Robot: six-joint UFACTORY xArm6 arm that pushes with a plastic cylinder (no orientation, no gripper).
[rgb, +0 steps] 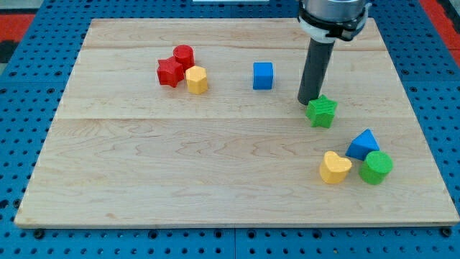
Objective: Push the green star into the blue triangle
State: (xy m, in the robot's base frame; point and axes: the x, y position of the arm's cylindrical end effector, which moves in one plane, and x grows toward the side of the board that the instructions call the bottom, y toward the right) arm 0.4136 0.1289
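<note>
While my tip [309,101] sits touching green star [322,111] – no fingers, nothing held – wood board [215,165] lies on blue pegboard [43,29].

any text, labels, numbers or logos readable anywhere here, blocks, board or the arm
None: no words, numbers, brands or signs can be read anywhere in the camera view.
The wooden board is bare wood.
The green star, blue triangle and blue cube carry no markings.
The rod ending in my tip, just left of the green star, shows no label.
</note>
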